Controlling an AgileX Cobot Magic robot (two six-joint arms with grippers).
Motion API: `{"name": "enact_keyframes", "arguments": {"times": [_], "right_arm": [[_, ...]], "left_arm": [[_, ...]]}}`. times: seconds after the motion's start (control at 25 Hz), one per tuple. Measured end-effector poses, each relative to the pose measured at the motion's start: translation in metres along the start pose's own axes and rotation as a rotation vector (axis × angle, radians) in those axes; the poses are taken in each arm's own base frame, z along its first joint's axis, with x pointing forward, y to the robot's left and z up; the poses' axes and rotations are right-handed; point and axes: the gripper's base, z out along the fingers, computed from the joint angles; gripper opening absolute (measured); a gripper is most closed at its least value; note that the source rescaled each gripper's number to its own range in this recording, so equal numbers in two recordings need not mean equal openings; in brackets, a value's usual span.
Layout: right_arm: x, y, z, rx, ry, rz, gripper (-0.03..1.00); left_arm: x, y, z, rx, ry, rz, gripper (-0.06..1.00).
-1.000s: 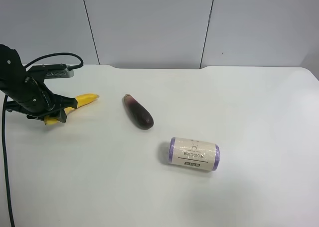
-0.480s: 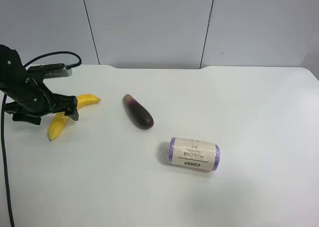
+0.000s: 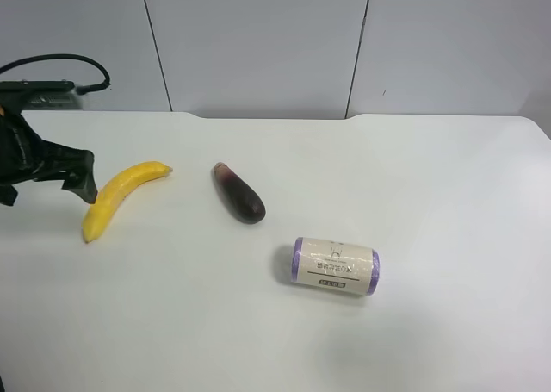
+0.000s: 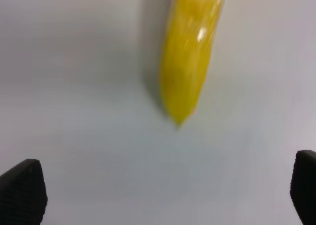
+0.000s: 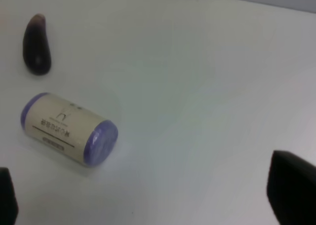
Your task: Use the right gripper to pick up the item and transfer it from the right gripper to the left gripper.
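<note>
The yellow banana (image 3: 120, 196) lies free on the white table, at the exterior high view's left. In the left wrist view its tip (image 4: 190, 62) points toward the gap between the fingertips. My left gripper (image 3: 47, 183) is the arm at that view's left; it is open and empty, just left of the banana and apart from it. Its two fingertips stand wide apart in the left wrist view (image 4: 163, 188). My right gripper (image 5: 148, 198) is open and empty, hovering over bare table near the roll; it does not show in the exterior high view.
A dark purple eggplant (image 3: 238, 194) lies right of the banana, and also shows in the right wrist view (image 5: 37, 49). A purple-ended labelled roll (image 3: 334, 266) lies on its side near the table's middle, and shows in the right wrist view (image 5: 69, 128).
My left gripper was shut on the banana; it opened, let it down on the table and drew back to the left. The eggplant and roll have not moved.
</note>
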Motion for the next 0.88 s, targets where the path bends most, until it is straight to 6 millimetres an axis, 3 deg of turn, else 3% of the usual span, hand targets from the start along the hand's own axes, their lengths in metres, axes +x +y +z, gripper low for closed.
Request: {"name": "enact_keyframes", "arguments": {"times": [0.16,0.4,0.6,0.88], "right_arm": [[0.000,0.000,0.000,0.000,0.000,0.000,1.00],[0.000,0.000,0.000,0.000,0.000,0.000,1.00],[0.000,0.000,0.000,0.000,0.000,0.000,1.00],[0.000,0.000,0.000,0.000,0.000,0.000,1.00]], "left_arm": [[0.024,0.006,-0.046,-0.017,0.046,0.006,1.00],[0.064,0.015,-0.115,-0.012,-0.044,0.019,1.00],[0.104,0.023,-0.164,0.012,-0.244,0.015,1.00],[0.169,0.033,-0.210,0.031,-0.553,0.067,1.00]]}}
